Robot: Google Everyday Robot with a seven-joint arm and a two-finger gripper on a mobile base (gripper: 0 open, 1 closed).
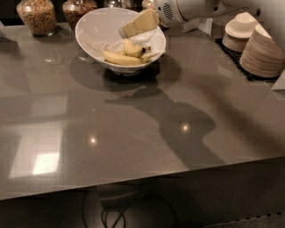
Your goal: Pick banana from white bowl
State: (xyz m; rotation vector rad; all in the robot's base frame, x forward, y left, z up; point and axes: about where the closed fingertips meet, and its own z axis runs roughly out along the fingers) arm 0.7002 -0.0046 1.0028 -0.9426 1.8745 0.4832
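The white bowl [95, 26] stands at the back of the grey table, wide and glossy with a slanted rim. Two bananas lie in it. The short, stubby, curved banana [132, 47] rests in the middle, partly on the longer slender banana [121, 58] that lies along the near side. My gripper [127, 30], cream-coloured on a white arm, reaches in from the upper right. It hangs over the bowl, just above and behind the stubby banana, and holds nothing that I can see.
Two glass jars of grains [38, 15] [78, 11] stand behind the bowl at the back left. Stacks of pale plates [262, 53] and small bowls [242, 29] sit on a black mat at the right. The table's front edge [142, 180] runs across the lower view.
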